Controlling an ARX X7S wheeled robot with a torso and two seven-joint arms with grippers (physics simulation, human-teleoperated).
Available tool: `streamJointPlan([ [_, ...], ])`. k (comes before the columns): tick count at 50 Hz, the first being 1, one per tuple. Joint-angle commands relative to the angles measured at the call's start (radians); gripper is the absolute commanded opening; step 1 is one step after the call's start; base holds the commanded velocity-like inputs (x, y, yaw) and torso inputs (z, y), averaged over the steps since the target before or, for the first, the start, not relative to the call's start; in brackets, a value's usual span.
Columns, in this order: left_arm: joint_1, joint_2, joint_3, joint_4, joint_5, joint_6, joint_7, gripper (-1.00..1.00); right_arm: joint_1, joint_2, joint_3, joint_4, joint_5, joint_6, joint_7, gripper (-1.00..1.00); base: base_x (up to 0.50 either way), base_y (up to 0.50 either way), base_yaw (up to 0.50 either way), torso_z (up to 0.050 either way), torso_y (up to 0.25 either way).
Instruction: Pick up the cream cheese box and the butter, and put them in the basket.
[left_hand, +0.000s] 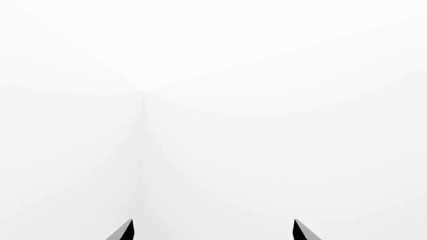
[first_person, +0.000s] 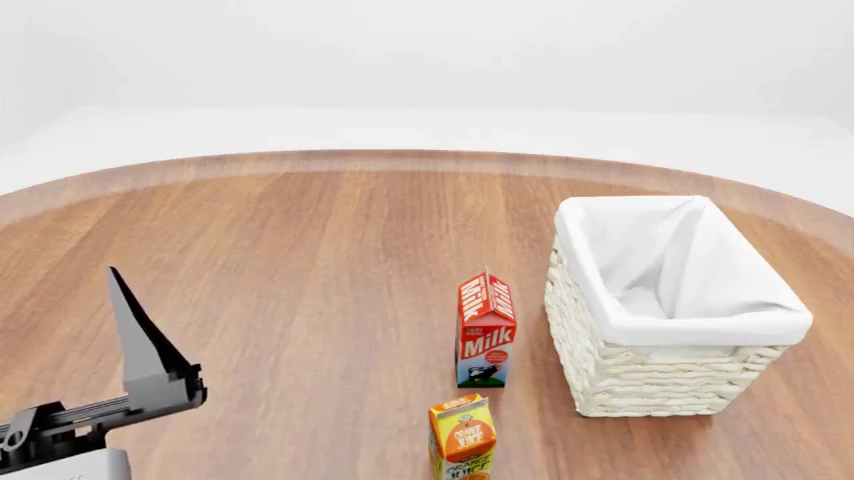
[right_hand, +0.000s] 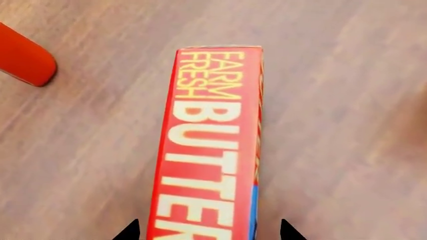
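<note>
Two arms share this job, and only one looks engaged. Farthest left of the basket (first_person: 667, 330), the left gripper (first_person: 134, 330) is raised over bare wood; one dark finger shows in the head view. Its wrist view shows two fingertips spread wide with nothing between them, aimed at blank white, so this arm seems parked out of the way.

Nearer the basket's left wall stands the milk carton (first_person: 486, 330), upright, with the orange juice carton (first_person: 463, 437) in front of it, closer to the robot. Neither belongs to the task, and both crowd the approach on that side.

At the right sits the basket itself, its liner showing nothing inside, so no item is delivered yet.

From the right wrist view, the butter (right_hand: 210, 145) lies on the wood with its lettered red side up, lined up between the tips of the right gripper (right_hand: 210, 231), which stand apart on either side, apparently set for a grasp across the narrow width. Its place relative to the basket cannot be told. A red object (right_hand: 25, 61) lies nearby. The cream cheese box is in no view.
</note>
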Motion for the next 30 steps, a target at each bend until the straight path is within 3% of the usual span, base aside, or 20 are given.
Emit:
streamJointPlan([
  [1, 0.001, -0.001, 0.000, 0.001, -0.001, 0.000, -0.001, 1.00, -0.008, -0.009, -0.010, 0.035, -0.013, 0.005, -0.027, 1.00, 0.00, 0.00, 0.00, 0.000, 0.000],
  [30, -0.003, -0.004, 0.000, -0.007, -0.007, 0.002, -0.004, 1.00, -0.011, -0.036, -0.027, 0.083, -0.012, 0.029, -0.084, 1.00, 0.00, 0.00, 0.00, 0.000, 0.000],
])
